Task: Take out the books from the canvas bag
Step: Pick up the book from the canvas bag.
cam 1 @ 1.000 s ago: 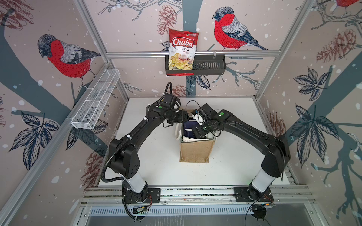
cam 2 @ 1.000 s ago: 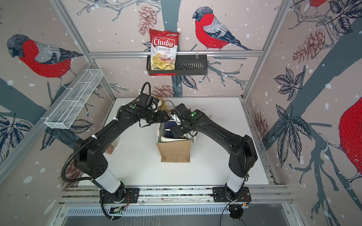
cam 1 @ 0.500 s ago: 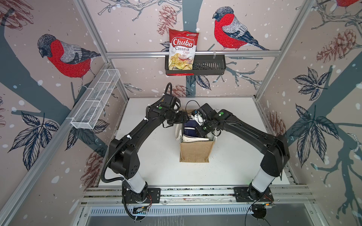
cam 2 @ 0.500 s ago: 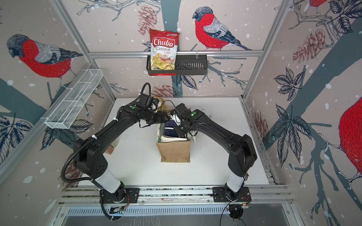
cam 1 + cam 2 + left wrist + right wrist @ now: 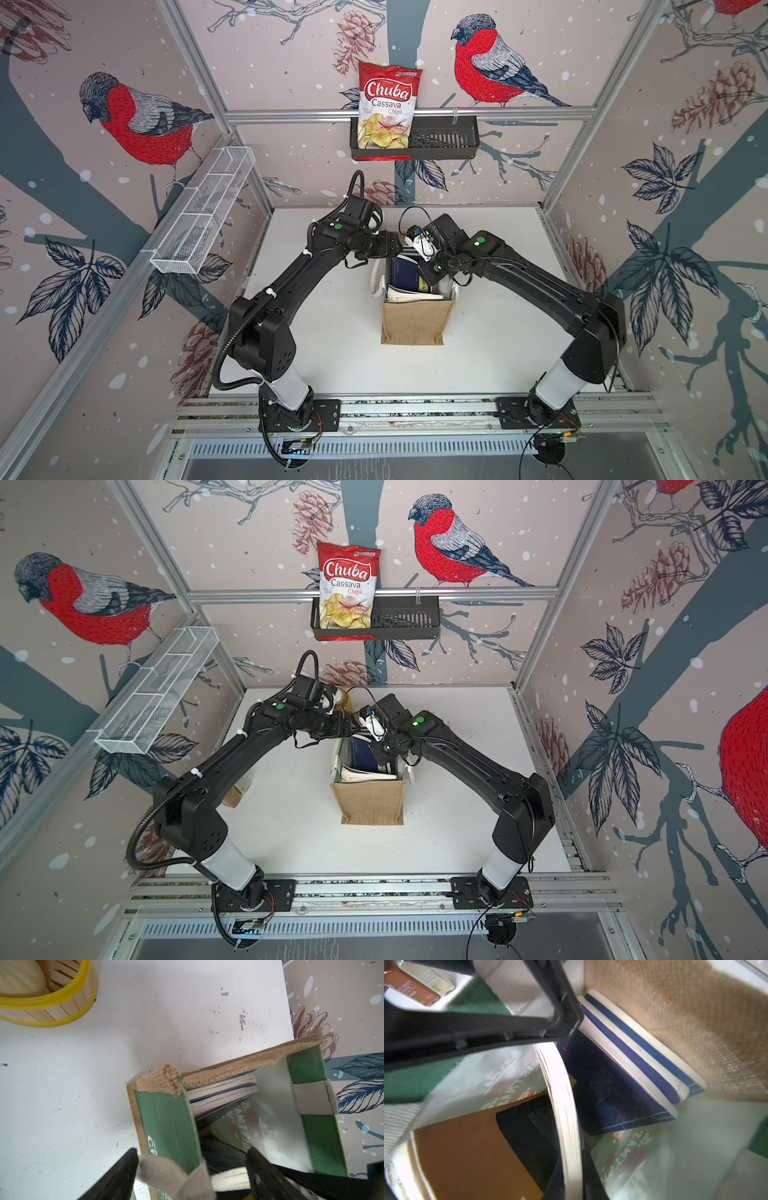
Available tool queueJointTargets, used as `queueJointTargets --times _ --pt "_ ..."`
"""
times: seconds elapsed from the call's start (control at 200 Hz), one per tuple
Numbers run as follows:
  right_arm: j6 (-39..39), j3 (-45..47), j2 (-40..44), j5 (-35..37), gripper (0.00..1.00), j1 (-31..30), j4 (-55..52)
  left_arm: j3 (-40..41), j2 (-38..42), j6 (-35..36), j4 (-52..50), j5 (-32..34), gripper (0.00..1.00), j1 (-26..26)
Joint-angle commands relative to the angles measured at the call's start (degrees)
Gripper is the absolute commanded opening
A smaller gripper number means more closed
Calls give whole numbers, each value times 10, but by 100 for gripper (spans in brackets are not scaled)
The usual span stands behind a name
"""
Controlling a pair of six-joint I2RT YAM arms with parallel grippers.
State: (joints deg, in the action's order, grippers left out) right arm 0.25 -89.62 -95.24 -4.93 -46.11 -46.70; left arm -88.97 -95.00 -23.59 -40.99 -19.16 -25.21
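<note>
The canvas bag (image 5: 413, 322) stood upright near the middle of the white worktop (image 5: 332, 357), its plain tan wall toward the near edge and its mouth open. The books (image 5: 405, 278) were inside it, on edge and leaning. In the right wrist view three navy ones rested against a tan wall, and a brown-and-black cover (image 5: 471, 1147) lay lower down.

The right arm (image 5: 540, 286) reached down into the bag's mouth. Its jaws were closed on one paperback (image 5: 566, 1118), with a dark finger (image 5: 592, 1184) showing on each side of its curved white page block.

The left arm (image 5: 286, 282) met the bag's rim on its left side. Its jaws stood wide open, straddling a green panel where a white handle strap (image 5: 166, 1172) was sewn on — one finger (image 5: 116, 1178) outside the bag, the other inside. Whether either pressed on the cloth could not be told.

A round wooden basket with a yellow rim (image 5: 52, 1007) sat near the far edge. A small brown carton (image 5: 236, 796) stood at the left edge, partly hidden by the left arm. On the back wall a red chips bag (image 5: 388, 104) stood in a black basket (image 5: 444, 139), and a white wire basket (image 5: 203, 216) hung on the left wall.
</note>
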Motion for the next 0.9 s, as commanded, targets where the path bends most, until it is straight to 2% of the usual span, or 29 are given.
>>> queueJointTargets --times 0.0,0.15,0.44,0.68,0.895 --pt "-3 -6 4 -3 13 -1 12 -12 4 2 3 9 83 -1" --pt "4 -25 13 10 12 -1 8 -41 4 0 -5 25 83 0" --pt "48 -65 62 21 10 34 10 -94 37 -46 39 104 83 1" --pt "114 -66 130 -3 10 115 47 -65 84 -86 95 171 82 6" --pt "188 -52 169 -62 10 221 118 -41 87 -100 104 154 82 14"
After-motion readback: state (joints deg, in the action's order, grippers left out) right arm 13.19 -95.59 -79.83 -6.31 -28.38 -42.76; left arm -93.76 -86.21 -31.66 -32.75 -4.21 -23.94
